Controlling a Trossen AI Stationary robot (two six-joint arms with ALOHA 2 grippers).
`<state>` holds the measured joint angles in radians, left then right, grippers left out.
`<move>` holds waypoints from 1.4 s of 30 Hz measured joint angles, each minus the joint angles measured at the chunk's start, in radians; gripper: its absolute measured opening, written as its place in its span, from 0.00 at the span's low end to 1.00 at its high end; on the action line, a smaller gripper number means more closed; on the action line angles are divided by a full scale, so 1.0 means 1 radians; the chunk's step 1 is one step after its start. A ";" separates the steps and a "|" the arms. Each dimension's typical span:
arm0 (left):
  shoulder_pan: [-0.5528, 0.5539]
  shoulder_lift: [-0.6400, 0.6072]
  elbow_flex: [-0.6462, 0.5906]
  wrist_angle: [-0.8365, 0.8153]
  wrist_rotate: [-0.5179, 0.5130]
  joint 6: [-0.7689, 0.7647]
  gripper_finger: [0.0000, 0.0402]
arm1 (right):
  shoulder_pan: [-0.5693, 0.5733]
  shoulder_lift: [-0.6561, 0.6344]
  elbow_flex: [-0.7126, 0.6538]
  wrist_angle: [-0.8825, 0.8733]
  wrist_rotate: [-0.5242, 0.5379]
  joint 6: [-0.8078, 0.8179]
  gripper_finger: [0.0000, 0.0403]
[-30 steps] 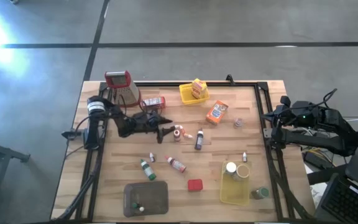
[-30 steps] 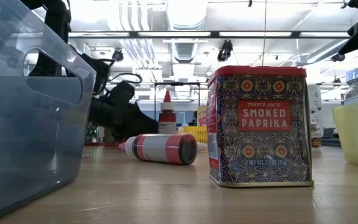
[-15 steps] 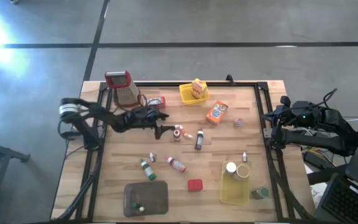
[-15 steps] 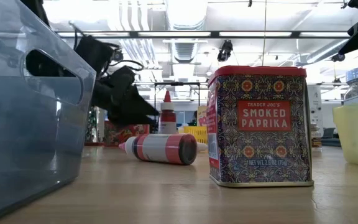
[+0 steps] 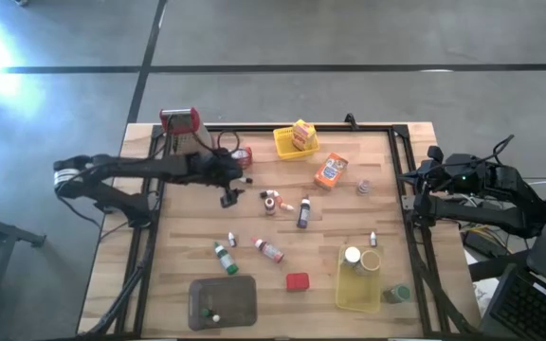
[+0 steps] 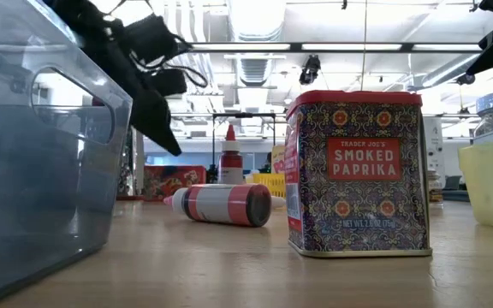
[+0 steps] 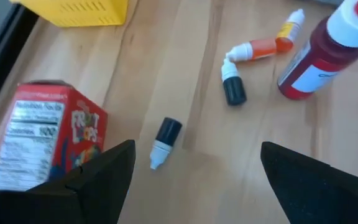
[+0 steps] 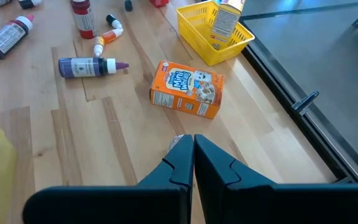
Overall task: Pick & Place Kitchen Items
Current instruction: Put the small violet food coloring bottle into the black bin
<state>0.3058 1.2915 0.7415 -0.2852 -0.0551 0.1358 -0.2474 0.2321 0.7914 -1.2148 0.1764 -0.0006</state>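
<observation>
My left gripper [image 5: 231,194] [image 7: 196,148] hangs open above the table's far left part, beside the red cereal box [image 5: 238,156] [image 7: 47,144]. A tiny white-capped bottle [image 7: 165,142] lies on its side on the wood below, between the fingers, untouched. Just beyond lie a white-capped dropper [image 7: 232,87], an orange dropper [image 7: 258,47] and a red bottle [image 5: 271,202] [image 7: 316,57]. My right gripper [image 8: 193,155] is shut and waits just inside the table's right edge [image 5: 423,204]. The orange box [image 5: 331,171] [image 8: 186,97], purple bottle [image 5: 303,213] and red tin [image 5: 298,281] [image 6: 355,171] lie loose.
The metal grater [image 5: 186,133] stands at the far left corner. A yellow basket [image 5: 282,144] holds a box at the far edge; another yellow basket [image 5: 349,289] with jars sits near right. A grey tray [image 5: 223,301] [image 6: 32,145] is at the near edge. A red-white bottle [image 6: 221,204] lies mid-table.
My left arm has swung its elbow out past the table's left edge and stretched nearly straight. Its gripper has risen and drawn back a little toward the far left, from beside the red bottle to beside the red cereal box. No object has moved.
</observation>
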 joint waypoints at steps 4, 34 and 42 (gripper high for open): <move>0.000 0.023 0.063 -0.068 0.000 0.081 0.87 | 0.000 0.000 0.000 0.000 0.000 0.000 0.02; 0.052 0.351 0.260 -0.214 -0.016 0.258 0.87 | 0.000 0.000 0.000 0.000 0.000 0.000 0.02; 0.066 0.413 0.261 -0.219 -0.015 0.264 0.87 | 0.000 0.000 0.000 0.000 0.000 0.000 0.02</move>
<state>0.3718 1.7046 1.0024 -0.5040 -0.0700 0.4003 -0.2474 0.2324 0.7910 -1.2148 0.1764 -0.0006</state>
